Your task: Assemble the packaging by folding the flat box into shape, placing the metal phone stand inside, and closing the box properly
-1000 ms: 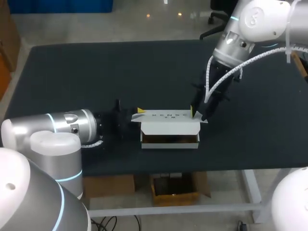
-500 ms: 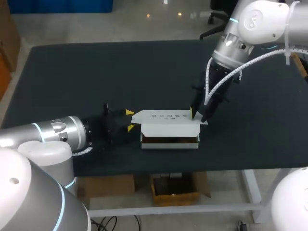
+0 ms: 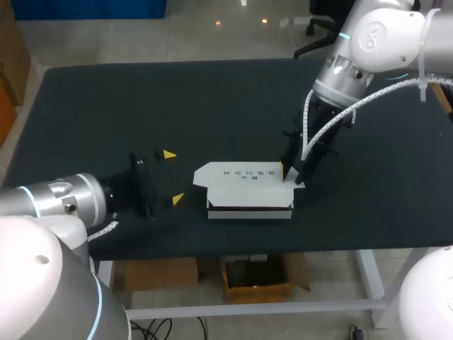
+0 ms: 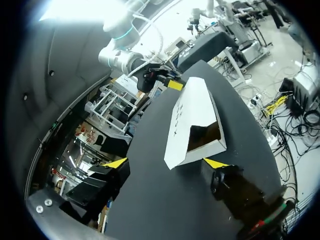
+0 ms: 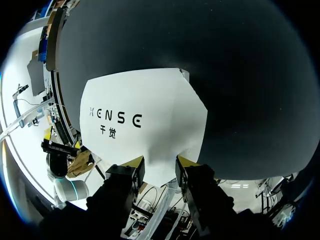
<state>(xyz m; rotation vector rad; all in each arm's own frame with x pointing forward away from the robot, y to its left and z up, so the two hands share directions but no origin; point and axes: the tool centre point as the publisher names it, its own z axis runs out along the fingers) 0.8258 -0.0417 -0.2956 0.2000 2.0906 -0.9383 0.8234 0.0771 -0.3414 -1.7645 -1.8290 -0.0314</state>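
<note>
The white box (image 3: 248, 191) lies near the table's front edge, its printed lid (image 3: 241, 173) lying over the top. In the left wrist view the box (image 4: 192, 120) shows a dark gap under the lid at its near end. My left gripper (image 3: 173, 177) stands open a short way left of the box, touching nothing; the box is ahead of its fingers (image 4: 166, 163). My right gripper (image 3: 290, 172) is at the box's right end. In the right wrist view the lid (image 5: 140, 120) runs down between its fingers, and the gripper (image 5: 159, 161) is part open around that edge. No phone stand is visible.
The dark table (image 3: 141, 106) stretches bare behind and to the left of the box. Its front edge (image 3: 248, 248) runs close below the box and my left arm (image 3: 64, 202).
My left gripper has let go of the lid's left corner, opened wide and drawn back to the left. The right gripper and the box have stayed in place.
</note>
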